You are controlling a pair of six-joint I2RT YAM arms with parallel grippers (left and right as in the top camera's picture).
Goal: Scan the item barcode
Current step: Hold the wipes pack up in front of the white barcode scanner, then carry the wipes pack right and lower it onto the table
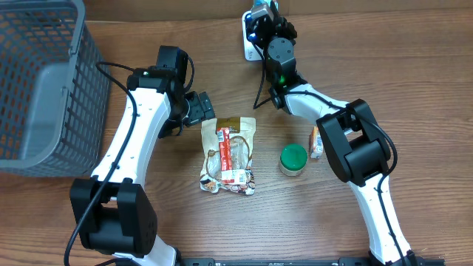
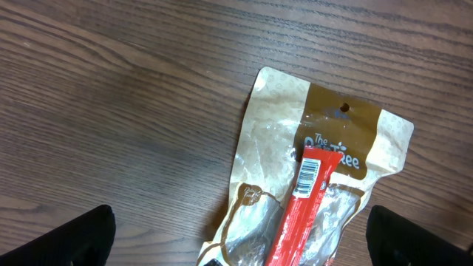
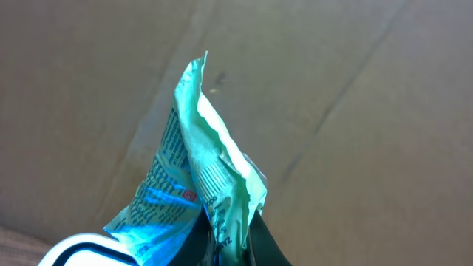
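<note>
**A:** Where is the item that's up for scanning?

**B:** The pale green packet [image 3: 214,170] is at twelve o'clock on the table [image 1: 384,66]. The right gripper [image 3: 230,247] is clamped on its lower end. The packet stands upright and crumpled, with print showing on its side. From the right wrist camera, the white scanner [image 1: 247,41] sits at the packet's seven o'clock, close by.

**A:** And the other arm?

**B:** The left gripper [image 1: 205,111] has its fingers spread wide and holds nothing. It hangs at eleven o'clock of the tan pouch [image 1: 229,155], just off the pouch's top edge.

**A:** What's on that pouch?

**B:** A red bar [image 2: 307,199] lies along it, with a barcode at the end nearest the pouch's hang hole.

**A:** Anything else around?

**B:** A green-lidded jar [image 1: 293,159] is at three o'clock of the pouch. A small orange packet [image 1: 315,142] lies near the jar at its one o'clock, partly hidden by the right arm. A grey basket [image 1: 44,81] fills the table's ten o'clock corner.
</note>
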